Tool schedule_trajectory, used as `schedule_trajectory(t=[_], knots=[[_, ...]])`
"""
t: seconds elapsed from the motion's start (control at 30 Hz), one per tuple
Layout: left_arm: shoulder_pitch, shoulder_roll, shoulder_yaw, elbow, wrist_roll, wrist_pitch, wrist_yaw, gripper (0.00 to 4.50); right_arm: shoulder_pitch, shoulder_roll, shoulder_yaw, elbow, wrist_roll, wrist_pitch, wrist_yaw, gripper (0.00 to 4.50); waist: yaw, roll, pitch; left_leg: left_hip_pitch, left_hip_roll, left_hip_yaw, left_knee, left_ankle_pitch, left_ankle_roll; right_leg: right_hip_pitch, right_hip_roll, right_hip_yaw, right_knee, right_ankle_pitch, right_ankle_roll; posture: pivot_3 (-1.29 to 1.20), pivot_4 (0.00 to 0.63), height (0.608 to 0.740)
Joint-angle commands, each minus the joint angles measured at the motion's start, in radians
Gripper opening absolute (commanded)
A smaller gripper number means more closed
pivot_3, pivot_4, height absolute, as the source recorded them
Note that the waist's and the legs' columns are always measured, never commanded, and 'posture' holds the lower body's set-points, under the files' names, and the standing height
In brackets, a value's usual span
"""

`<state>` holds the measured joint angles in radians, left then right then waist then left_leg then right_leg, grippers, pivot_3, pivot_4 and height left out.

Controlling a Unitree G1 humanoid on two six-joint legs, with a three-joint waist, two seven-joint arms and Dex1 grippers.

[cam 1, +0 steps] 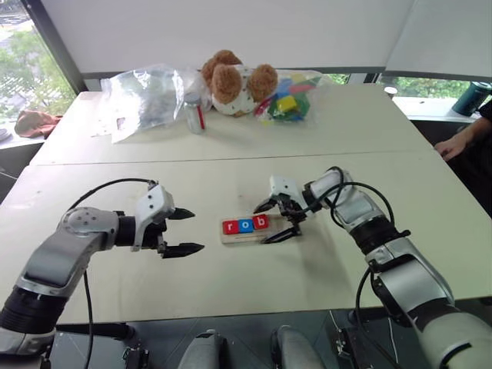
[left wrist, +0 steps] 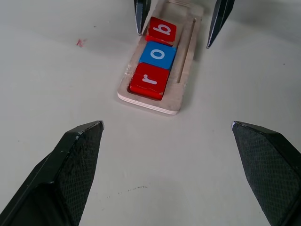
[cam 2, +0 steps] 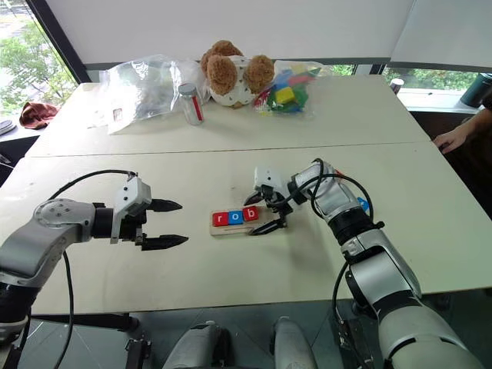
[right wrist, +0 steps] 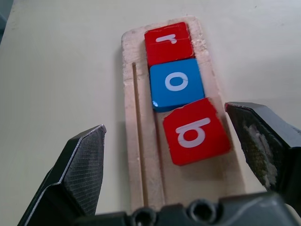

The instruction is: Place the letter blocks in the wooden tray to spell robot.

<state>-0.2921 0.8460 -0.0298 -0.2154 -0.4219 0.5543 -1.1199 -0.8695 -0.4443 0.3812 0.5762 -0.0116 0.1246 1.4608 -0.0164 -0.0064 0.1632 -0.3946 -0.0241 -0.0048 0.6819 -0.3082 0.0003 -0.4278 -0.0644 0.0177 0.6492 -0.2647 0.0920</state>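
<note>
The wooden tray [cam 1: 244, 233] lies mid-table with three letter blocks in it: red "r" [cam 1: 230, 227], blue "o" [cam 1: 244, 225] and red "b" [cam 1: 260, 222]. In the right wrist view the "b" [right wrist: 195, 131] sits slightly skewed against the "o" [right wrist: 176, 84]. My right gripper [cam 1: 260, 224] is open, one finger on each side of the tray at the "b", touching nothing. To the tray's left my left gripper [cam 1: 198, 230] hovers open and empty, pointing at the tray's "r" end [left wrist: 149, 81]. A small blue piece [cam 2: 362, 204] peeks out behind my right forearm.
At the back of the table are a teddy bear [cam 1: 231, 81], a clear plastic bag [cam 1: 142, 96], a small jar [cam 1: 194, 114] and a bag of coloured toy blocks [cam 1: 288, 100]. A person's hand [cam 1: 453, 144] rests at the right edge.
</note>
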Motion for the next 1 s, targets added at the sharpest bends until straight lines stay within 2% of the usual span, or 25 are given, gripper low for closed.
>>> schedule_trajectory(t=[0.03,0.43,0.57,0.77,0.9,1.0], knots=[[-0.019,0.002,-0.004,-0.007,0.008,-0.022,-0.007,4.5,0.012,-0.022,-0.022,-0.083,0.03,0.038,0.023,4.44,0.0,0.0,0.0,0.0,0.0,0.0,0.0,0.0,0.0,0.0,0.0,0.0,0.0,0.0,0.0,0.0,0.15,0.74],[-0.044,-0.014,-0.032,0.026,0.03,-0.048,-0.014,4.5,0.064,-0.044,-0.024,-0.201,0.033,0.106,-0.016,4.44,0.0,0.0,0.0,0.0,0.0,0.0,0.0,-0.001,0.002,0.0,0.0,0.0,0.0,0.0,0.0,0.0,0.15,0.74],[-0.05,-0.023,-0.038,0.028,0.031,-0.05,-0.012,4.5,0.056,-0.044,-0.059,-0.178,0.02,0.088,-0.119,4.44,0.001,0.0,0.0,0.0,0.0,0.0,0.0,-0.001,0.002,0.0,0.0,0.0,0.0,0.0,0.0,0.0,0.15,0.74],[-0.053,-0.029,-0.026,0.004,0.02,-0.037,-0.009,4.5,0.1,-0.113,-0.166,-0.306,0.067,0.177,-0.217,4.44,0.004,0.0,0.0,0.0,0.0,0.0,0.0,-0.001,0.002,0.0,0.0,0.0,0.0,0.0,0.0,0.0,0.15,0.74],[-0.059,-0.036,-0.002,-0.054,-0.019,-0.013,0.003,4.5,0.131,-0.135,-0.352,-0.415,0.065,0.369,-0.487,4.44,0.005,0.0,0.0,-0.001,0.0,0.0,0.0,-0.002,0.003,0.0,-0.001,0.0,0.0,0.0,0.0,0.0,0.15,0.74],[-0.085,-0.054,0.004,-0.11,-0.068,0.026,0.015,4.5,0.215,-0.075,-0.527,-0.594,-0.004,0.584,-0.812,4.44,0.009,-0.001,0.0,-0.001,0.0,-0.001,0.0,-0.002,0.003,0.0,-0.001,0.0,0.0,0.0,0.0,0.0,0.15,0.74]])
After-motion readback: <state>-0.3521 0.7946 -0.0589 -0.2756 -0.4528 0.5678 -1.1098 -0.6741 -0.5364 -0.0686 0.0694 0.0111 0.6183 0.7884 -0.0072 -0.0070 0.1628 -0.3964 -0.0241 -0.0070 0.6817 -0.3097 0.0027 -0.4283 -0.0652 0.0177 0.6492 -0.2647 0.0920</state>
